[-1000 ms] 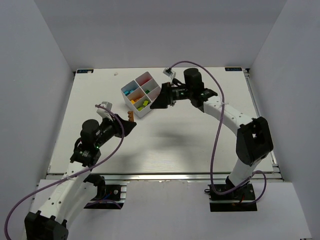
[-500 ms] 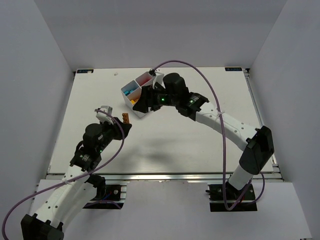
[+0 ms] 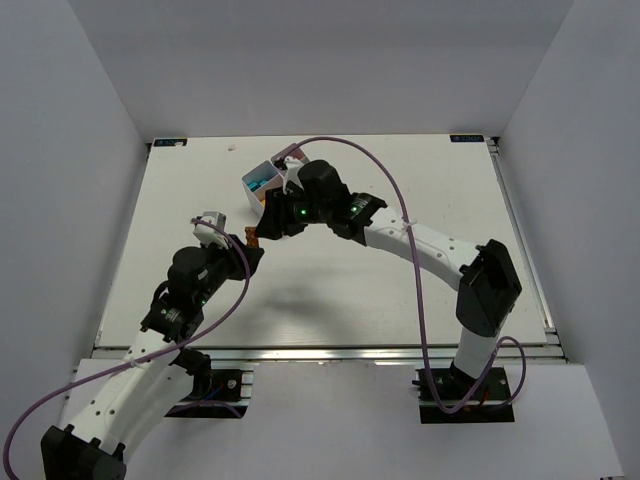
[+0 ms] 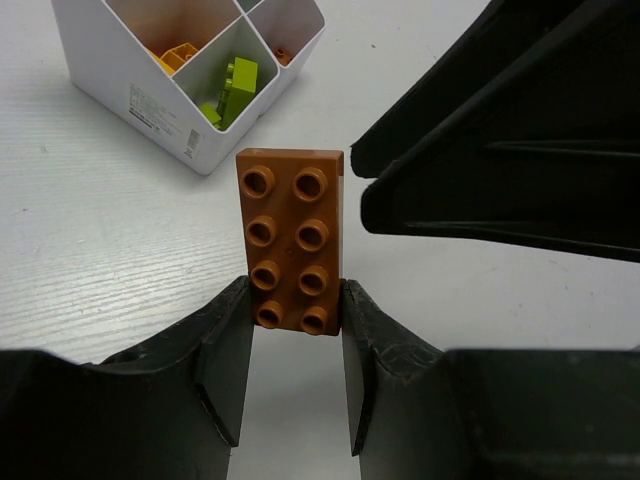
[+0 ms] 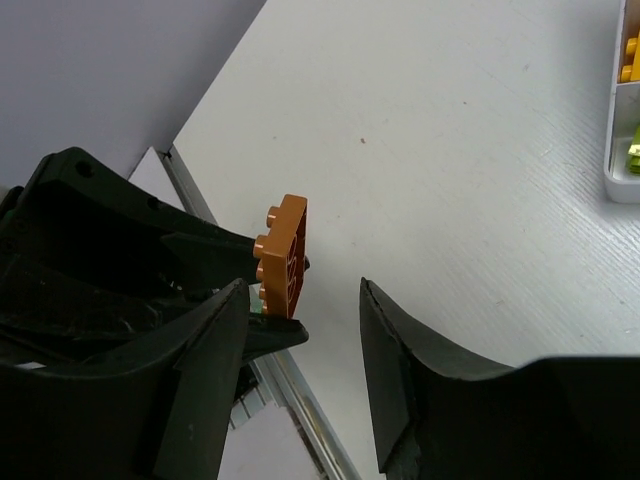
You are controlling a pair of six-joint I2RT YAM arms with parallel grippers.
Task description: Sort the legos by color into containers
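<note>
Table (image 3: 400,290): white, under both arms.
Right arm (image 3: 430,245): stretches from the lower right to the upper left, above the tray. The right gripper (image 5: 300,300) has its fingers spread, with the brick's free end just beyond their tips.
Left arm (image 3: 190,280): bent from the lower left toward the centre. The left gripper (image 4: 295,295) pinches the brick's lower end.
Tray (image 4: 110,80): upper left of the left wrist view, with green bricks (image 4: 235,85) inside.
Brick (image 4: 290,235): brown, studs facing the camera, long axis up-down, free end pointing toward the tray.
Label (image 4: 160,115): small print on the tray wall, not readable.

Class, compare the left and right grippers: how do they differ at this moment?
The left gripper is shut on the orange-brown brick; the right gripper stands open, holding nothing. The left faces the white tray; the right faces the left gripper. Both are black and two-fingered.
</note>
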